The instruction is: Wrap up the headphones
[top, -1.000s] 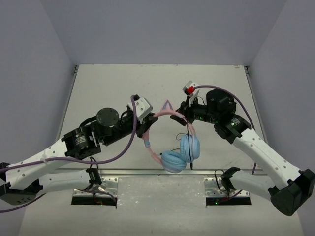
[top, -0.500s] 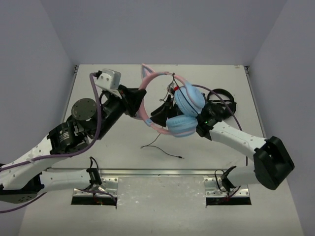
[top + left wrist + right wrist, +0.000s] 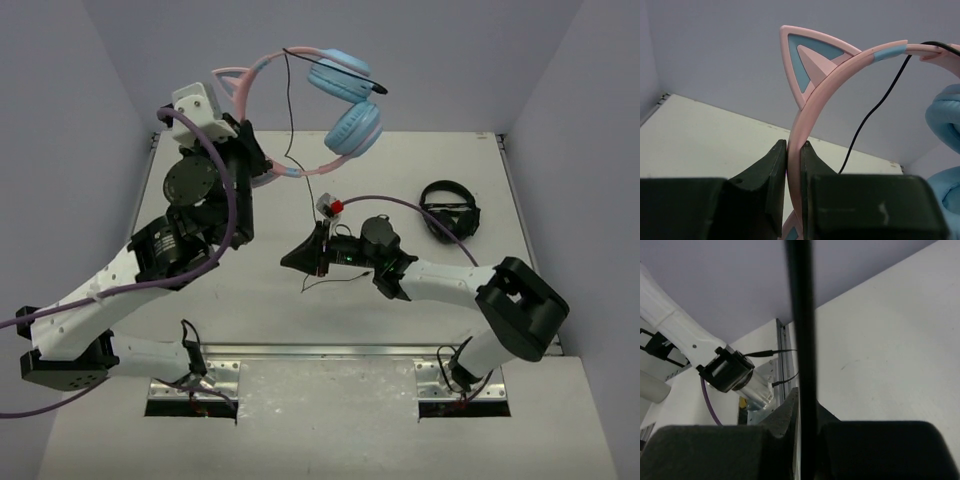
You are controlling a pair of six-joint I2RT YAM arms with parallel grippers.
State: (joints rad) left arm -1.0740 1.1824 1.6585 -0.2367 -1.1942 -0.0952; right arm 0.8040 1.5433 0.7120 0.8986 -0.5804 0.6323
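Note:
The headphones, with a pink cat-ear headband (image 3: 262, 66) and light blue earcups (image 3: 352, 128), hang high above the table's far side. My left gripper (image 3: 248, 160) is shut on the headband; in the left wrist view the pink band (image 3: 840, 65) runs up from between its jaws (image 3: 794, 150), with one cat ear above and an earcup (image 3: 946, 115) at the right edge. The thin black cable (image 3: 292, 130) drops from the band to my right gripper (image 3: 298, 258), which is low over the table and shut on it. In the right wrist view the cable (image 3: 800, 315) stands upright between the jaws (image 3: 807, 400).
All-black headphones (image 3: 448, 215) lie on the table at the right. The cable's loose end (image 3: 335, 279) lies on the table in front of the right gripper. Grey walls stand on three sides, and a metal rail (image 3: 330, 352) runs along the near edge.
My left arm has raised the headphones up and back to the left. My right gripper has left the earcups, swung down to the left and now holds the cable low over the table.

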